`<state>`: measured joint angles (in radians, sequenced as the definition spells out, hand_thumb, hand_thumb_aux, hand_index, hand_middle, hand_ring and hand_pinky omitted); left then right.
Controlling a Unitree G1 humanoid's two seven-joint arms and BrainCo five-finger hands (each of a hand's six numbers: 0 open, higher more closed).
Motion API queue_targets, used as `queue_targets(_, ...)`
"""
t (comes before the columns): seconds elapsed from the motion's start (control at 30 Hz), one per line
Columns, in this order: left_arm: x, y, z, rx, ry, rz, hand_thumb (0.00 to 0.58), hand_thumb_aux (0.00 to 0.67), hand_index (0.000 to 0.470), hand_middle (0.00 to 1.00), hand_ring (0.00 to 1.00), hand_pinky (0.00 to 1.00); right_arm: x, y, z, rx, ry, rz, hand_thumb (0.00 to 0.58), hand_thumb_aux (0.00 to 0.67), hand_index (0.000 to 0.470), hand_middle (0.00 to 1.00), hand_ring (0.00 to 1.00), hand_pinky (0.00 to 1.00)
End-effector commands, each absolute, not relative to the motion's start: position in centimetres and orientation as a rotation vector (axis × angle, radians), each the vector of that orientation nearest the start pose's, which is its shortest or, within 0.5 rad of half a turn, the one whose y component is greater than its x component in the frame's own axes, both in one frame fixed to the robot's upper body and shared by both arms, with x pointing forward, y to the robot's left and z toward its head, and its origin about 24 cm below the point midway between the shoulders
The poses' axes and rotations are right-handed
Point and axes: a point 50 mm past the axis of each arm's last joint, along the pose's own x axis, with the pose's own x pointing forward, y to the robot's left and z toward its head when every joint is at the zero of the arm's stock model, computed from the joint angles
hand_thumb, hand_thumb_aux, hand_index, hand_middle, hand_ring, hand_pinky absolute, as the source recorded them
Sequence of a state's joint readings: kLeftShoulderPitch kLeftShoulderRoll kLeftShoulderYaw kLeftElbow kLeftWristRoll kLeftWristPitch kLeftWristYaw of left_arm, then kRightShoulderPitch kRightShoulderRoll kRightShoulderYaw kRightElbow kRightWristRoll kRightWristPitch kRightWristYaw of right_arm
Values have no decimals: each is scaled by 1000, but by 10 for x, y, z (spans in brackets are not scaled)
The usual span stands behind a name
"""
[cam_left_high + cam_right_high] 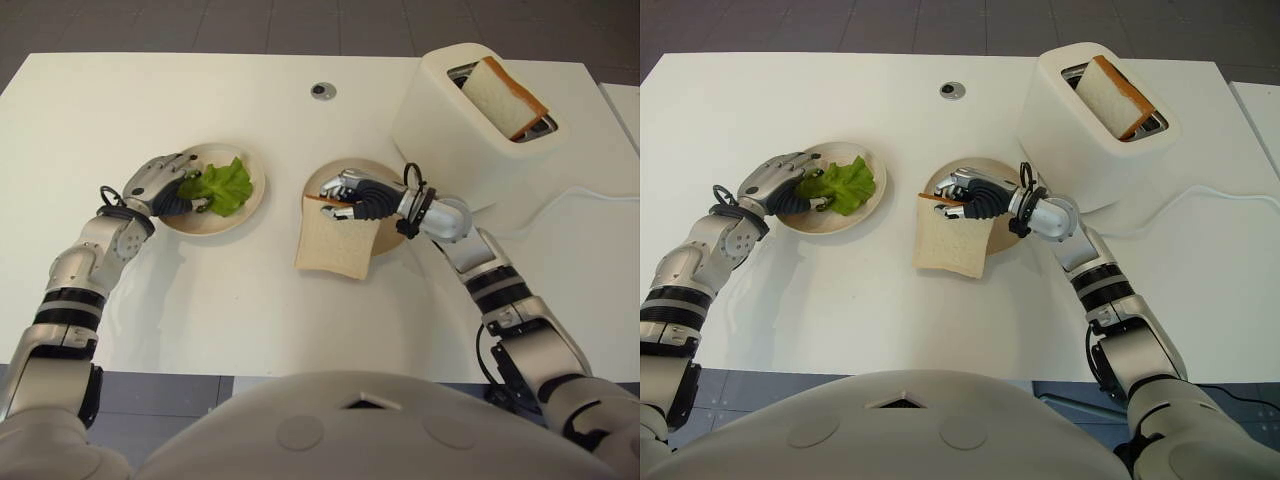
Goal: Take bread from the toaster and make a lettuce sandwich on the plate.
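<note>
The right hand is gripping the bread slice by its far edge, the slice hanging over the middle plate's near-left rim, while the left hand is touching the lettuce on the left plate, well apart to the left

1. No legible txt, brand, nos. or signs anywhere.
2. toaster: walls plain white, nothing readable on them.
3. Items left of & in front of toaster: no legible marks either.
</note>
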<state>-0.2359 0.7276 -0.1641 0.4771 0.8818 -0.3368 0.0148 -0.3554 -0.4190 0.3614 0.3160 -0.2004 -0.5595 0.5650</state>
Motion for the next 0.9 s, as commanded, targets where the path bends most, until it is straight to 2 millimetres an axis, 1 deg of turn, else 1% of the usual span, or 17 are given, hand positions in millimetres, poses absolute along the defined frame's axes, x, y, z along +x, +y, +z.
queue_targets(0.03,275,268,30,1588,77,-416,466,373,262,0,0,0,273,-112,92,-676,-403,1070,580,670,470,1000,1000,1000)
queue_targets(0.13,276,266,31,1588,69,-418,476,386,271,0,0,0,279,-123,110,-633,-442,1007,580,670,470,1000,1000,1000)
queue_targets(0.23,276,264,31,1583,55,-424,489,405,284,0,0,0,295,-137,125,-642,-466,872,580,670,470,1000,1000,1000)
queue_targets(0.3,277,263,31,1578,41,-427,493,410,288,0,0,0,303,-144,130,-658,-471,796,580,670,470,1000,1000,1000)
queue_targets(0.37,278,260,32,1574,20,-426,506,431,302,0,0,0,311,-149,129,-702,-459,735,580,670,470,1000,1000,1000)
queue_targets(0.47,282,257,35,1571,-15,-416,519,452,317,0,0,0,324,-152,117,-814,-408,662,580,670,470,1000,1000,1000)
queue_targets(0.53,283,253,37,1565,-45,-414,516,447,313,0,0,0,330,-154,105,-876,-371,636,580,670,470,1000,1000,1000)
queue_targets(0.6,285,250,40,1551,-90,-407,516,447,313,0,0,0,331,-155,89,-929,-316,654,580,670,470,1000,1000,1000)
queue_targets(0.67,286,247,46,1537,-140,-389,524,462,324,0,0,0,327,-155,74,-965,-271,717,580,670,470,1000,1000,1000)
queue_targets(0.7,287,246,49,1530,-165,-377,538,489,343,0,0,0,325,-154,69,-973,-258,751,580,670,470,1000,1000,1000)
queue_targets(0.73,287,244,53,1520,-194,-364,541,497,348,0,0,0,321,-153,64,-968,-246,795,580,670,470,1000,1000,1000)
queue_targets(0.83,289,240,59,1504,-258,-334,577,620,435,0,0,0,310,-148,57,-935,-227,907,580,670,470,1000,1000,1000)
queue_targets(0.9,290,239,63,1501,-293,-308,580,670,470,0,0,0,304,-145,54,-916,-219,962,580,670,470,1000,1000,1000)
